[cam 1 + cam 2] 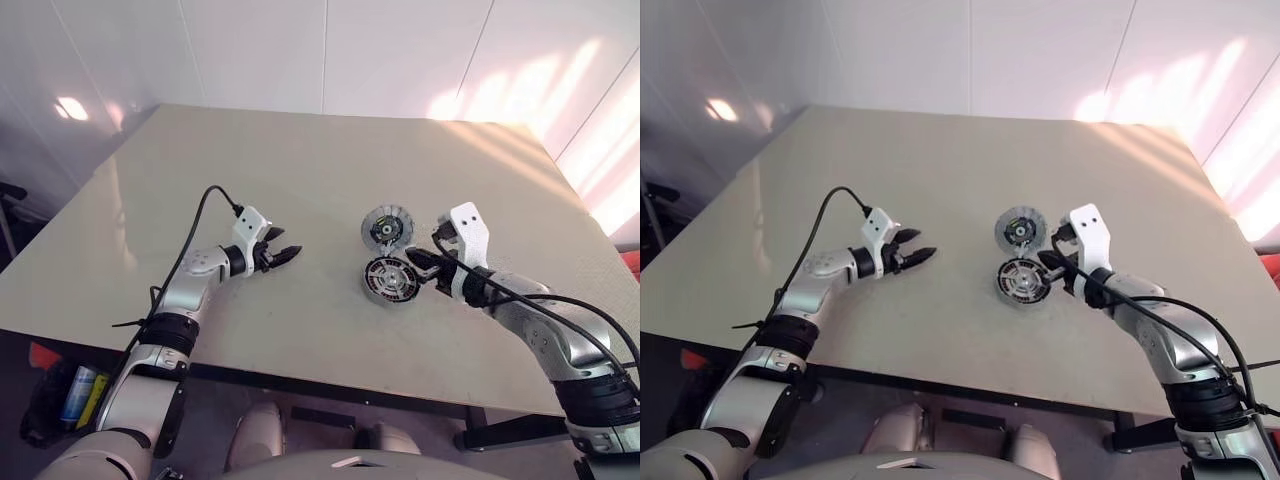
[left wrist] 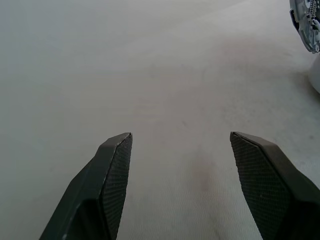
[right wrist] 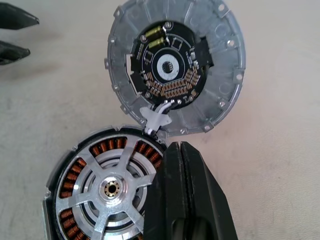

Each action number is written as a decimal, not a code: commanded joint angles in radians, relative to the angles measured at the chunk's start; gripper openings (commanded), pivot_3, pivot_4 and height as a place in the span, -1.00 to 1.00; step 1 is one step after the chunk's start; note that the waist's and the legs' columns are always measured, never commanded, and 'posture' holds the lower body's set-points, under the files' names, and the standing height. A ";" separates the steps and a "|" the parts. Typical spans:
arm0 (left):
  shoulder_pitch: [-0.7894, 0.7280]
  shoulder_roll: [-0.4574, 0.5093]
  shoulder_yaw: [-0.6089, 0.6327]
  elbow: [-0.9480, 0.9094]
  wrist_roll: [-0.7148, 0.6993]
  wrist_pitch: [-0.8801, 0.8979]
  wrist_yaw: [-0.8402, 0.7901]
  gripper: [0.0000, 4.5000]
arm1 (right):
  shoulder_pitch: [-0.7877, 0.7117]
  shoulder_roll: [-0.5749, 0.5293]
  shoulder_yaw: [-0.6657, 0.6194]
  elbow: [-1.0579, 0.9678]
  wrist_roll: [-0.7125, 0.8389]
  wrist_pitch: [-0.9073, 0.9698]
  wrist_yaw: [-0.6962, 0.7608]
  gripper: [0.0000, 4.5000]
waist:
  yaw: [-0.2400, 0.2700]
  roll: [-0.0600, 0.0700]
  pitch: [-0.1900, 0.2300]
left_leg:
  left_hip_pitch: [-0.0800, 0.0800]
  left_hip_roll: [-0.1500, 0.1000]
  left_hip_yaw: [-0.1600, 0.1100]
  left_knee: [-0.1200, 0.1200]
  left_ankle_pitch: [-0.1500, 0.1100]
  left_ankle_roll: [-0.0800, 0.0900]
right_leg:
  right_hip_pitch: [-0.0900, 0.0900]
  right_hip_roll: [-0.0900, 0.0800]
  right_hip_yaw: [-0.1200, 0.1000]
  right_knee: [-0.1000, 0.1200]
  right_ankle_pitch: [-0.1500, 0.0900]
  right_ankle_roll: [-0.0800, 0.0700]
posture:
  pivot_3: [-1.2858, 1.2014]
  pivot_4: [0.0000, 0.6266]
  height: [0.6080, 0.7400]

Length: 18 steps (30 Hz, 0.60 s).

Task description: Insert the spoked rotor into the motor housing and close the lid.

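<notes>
The first part of the job looks done. The rotor (image 3: 111, 187) is seen sitting inside the housing (image 3: 70, 172), with its hub in the middle. The second part is not done yet, because the lid (image 3: 175, 65) is still swung open. It lies tilted on the table (image 1: 300, 180) just past the housing, on the side away from the near edge, and the two are joined by a small white piece and wires. It is judged that the lid must still be flipped over onto the housing.

Both parts are found right of the table's middle, nearer the near edge than the far one.

The right claw (image 3: 181, 150) is shut tight, and nothing is held between its fingers. Its tip is seen over the housing's rim, beside the joining piece. Whether it touches the rim cannot be told. The left claw (image 1: 288, 252) is held wide open and empty, over bare table, well apart from the parts.

The rotor is made of shiny silver metal, with flat spokes. Copper-coloured windings are seen under it, set in a ring inside a dark rim. The lid is round and grey, with little notches at its edge and a black round board with tiny parts inside. The table is pale, smooth and a bit shiny. The claw fingers are black, with bumpy pads (image 2: 117, 175).
</notes>
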 commanded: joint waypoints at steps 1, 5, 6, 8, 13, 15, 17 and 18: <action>0.005 0.002 0.010 -0.068 -0.008 0.002 0.008 0.48 | -0.035 -0.007 -0.006 -0.012 -0.043 -0.034 0.047 -0.98 | 0.000 0.000 0.000 | 0.000 0.000 0.000 0.000 0.000 0.000 | 0.000 0.000 0.000 0.000 0.000 0.000 | 0.03 -1.00 1.00; 0.020 -0.002 0.008 -0.093 -0.009 0.013 0.018 0.48 | -0.073 0.009 -0.023 -0.024 -0.041 -0.016 0.085 -0.98 | -0.003 0.000 0.000 | 0.000 0.000 0.000 0.000 0.000 0.001 | 0.000 0.000 0.000 0.000 0.000 0.000 | 0.03 -1.00 1.00; 0.022 -0.003 0.008 -0.095 -0.010 0.014 0.020 0.48 | -0.080 0.014 -0.026 -0.030 -0.037 -0.010 0.092 -0.98 | -0.003 0.000 0.000 | 0.000 0.000 0.000 0.000 -0.001 0.001 | 0.000 0.000 0.000 0.001 0.000 0.000 | 0.03 -1.00 1.00; 0.022 -0.003 0.009 -0.088 -0.008 0.011 0.022 0.48 | -0.088 0.025 -0.027 -0.039 -0.029 0.006 0.101 -0.98 | -0.004 0.000 0.000 | 0.001 0.000 0.000 0.000 -0.002 0.003 | 0.000 0.000 0.000 0.001 0.000 0.000 | 0.03 -1.00 1.00; 0.014 -0.002 0.013 -0.058 -0.006 -0.003 0.021 0.48 | -0.059 0.077 0.024 -0.019 -0.059 0.032 0.097 -0.98 | -0.006 0.000 0.000 | 0.000 0.000 0.000 0.000 -0.002 0.004 | 0.001 0.000 0.000 0.001 0.000 0.000 | 0.03 -1.00 1.00; 0.011 0.001 0.016 -0.051 -0.007 -0.006 0.020 0.48 | -0.034 0.103 0.049 0.010 -0.079 0.035 0.091 -0.98 | -0.006 0.000 0.000 | 0.001 0.000 0.000 0.000 -0.002 0.003 | 0.001 0.000 0.000 0.001 0.000 0.000 | 0.03 -1.00 1.00; 0.010 0.006 0.020 -0.049 -0.008 -0.008 0.018 0.48 | -0.006 0.125 0.069 0.046 -0.104 0.040 0.082 -0.98 | -0.009 0.000 0.000 | 0.001 0.000 0.000 0.000 -0.002 0.004 | 0.001 0.000 0.000 0.001 0.000 0.000 | 0.03 -1.00 1.00; 0.011 0.008 0.021 -0.051 -0.008 -0.008 0.017 0.48 | 0.000 0.131 0.072 0.056 -0.114 0.039 0.080 -0.98 | -0.012 0.000 0.000 | 0.001 0.000 0.000 0.001 -0.002 0.004 | 0.001 0.000 0.000 0.001 0.000 0.000 | 0.03 -1.00 1.00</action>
